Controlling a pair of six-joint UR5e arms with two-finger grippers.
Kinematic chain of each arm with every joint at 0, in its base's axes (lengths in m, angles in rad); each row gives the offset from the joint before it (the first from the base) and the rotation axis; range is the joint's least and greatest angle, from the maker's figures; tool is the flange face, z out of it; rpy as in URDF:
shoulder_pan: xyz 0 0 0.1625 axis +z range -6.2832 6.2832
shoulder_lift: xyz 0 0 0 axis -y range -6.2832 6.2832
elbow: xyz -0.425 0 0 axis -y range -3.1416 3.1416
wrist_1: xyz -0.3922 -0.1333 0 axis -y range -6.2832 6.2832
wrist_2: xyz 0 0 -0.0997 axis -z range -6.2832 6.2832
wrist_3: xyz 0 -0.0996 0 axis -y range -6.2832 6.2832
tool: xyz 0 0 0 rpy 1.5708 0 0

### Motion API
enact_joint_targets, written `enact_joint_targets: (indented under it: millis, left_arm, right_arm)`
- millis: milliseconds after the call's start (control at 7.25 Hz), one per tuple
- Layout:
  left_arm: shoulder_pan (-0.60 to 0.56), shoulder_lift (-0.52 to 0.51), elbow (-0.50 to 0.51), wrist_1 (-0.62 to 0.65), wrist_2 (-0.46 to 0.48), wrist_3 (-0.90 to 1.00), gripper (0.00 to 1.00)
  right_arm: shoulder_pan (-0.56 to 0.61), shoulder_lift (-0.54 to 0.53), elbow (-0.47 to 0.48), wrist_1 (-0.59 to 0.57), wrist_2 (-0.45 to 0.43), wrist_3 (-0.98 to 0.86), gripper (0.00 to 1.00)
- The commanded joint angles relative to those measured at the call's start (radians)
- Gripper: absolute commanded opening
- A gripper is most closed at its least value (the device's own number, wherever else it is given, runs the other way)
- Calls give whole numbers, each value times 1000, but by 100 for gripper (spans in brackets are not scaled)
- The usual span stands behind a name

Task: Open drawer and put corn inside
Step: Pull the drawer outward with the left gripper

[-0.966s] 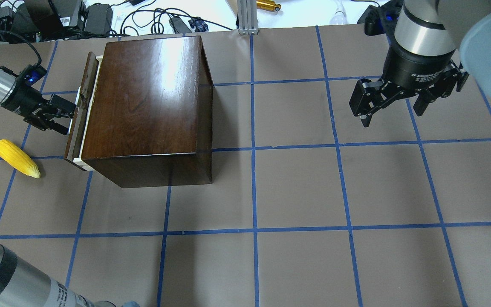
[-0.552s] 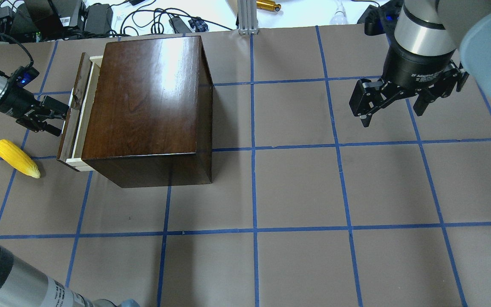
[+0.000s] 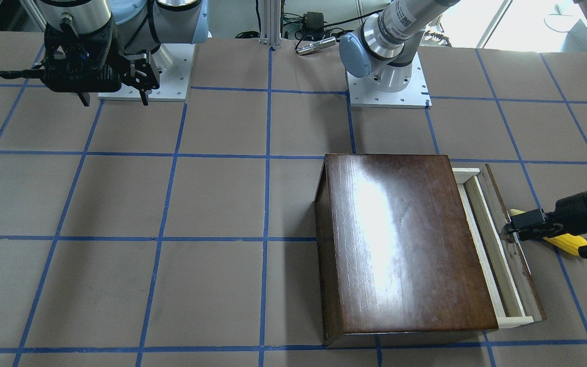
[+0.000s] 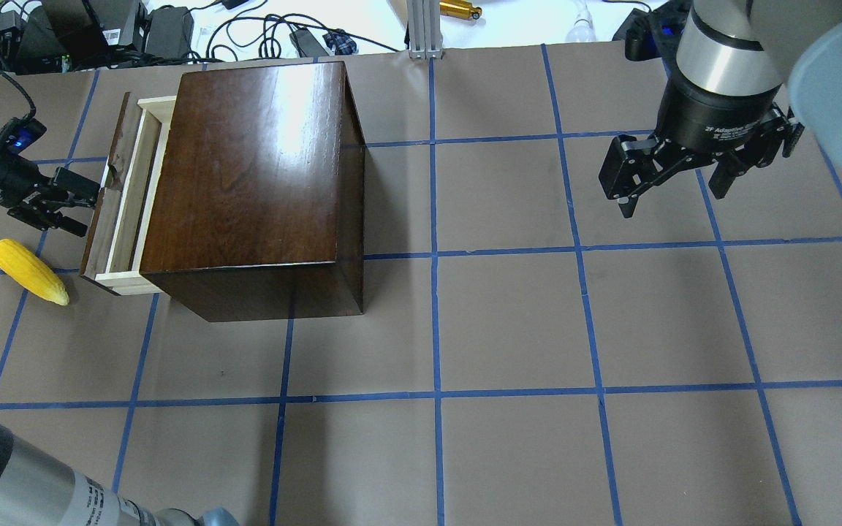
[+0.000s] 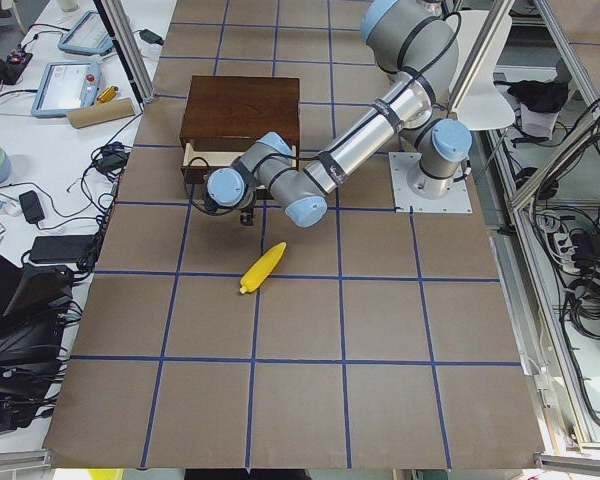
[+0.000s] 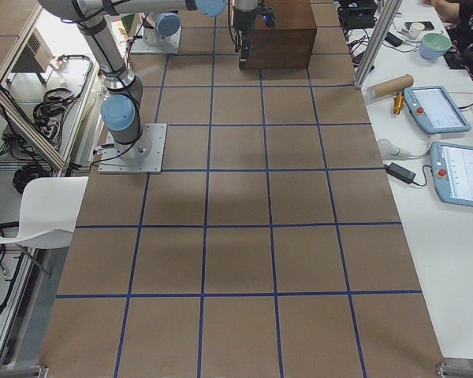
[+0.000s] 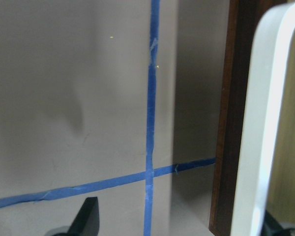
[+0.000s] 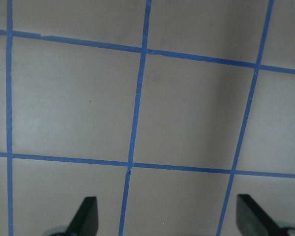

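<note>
The dark glossy box stands on the table at my left. Its drawer is partly out, showing the pale wood tray behind the dark front panel. My left gripper is at the handle on the panel. In the left wrist view its fingers stand wide apart, and a pale rounded bar crosses in front of the other finger. The yellow corn lies on the table in front of the drawer, partly hidden in the front view. My right gripper is open and empty, far right.
Cables and power bricks lie beyond the table's far edge, beside an aluminium post. Tablets and a cardboard tube sit on the side desk. The left forearm crosses the near left corner.
My left gripper has moved left, away from the box, and the drawer has come further out with it. The corn and the right arm have not moved.
</note>
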Motion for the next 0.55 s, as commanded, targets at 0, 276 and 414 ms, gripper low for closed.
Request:
enact_joint_targets:
  millis: [0,276,414]
  left_arm:
    - [4,0,-2,18,21,2,100]
    - [31,0,-1,19,19,3,100]
    - [42,-2,-1,19,19,3,100]
  right_arm:
    - [0,1,0,0,-1,0,100]
    - [0,0,0,0,1,0,100]
    - [0,0,0,0,1,0,100]
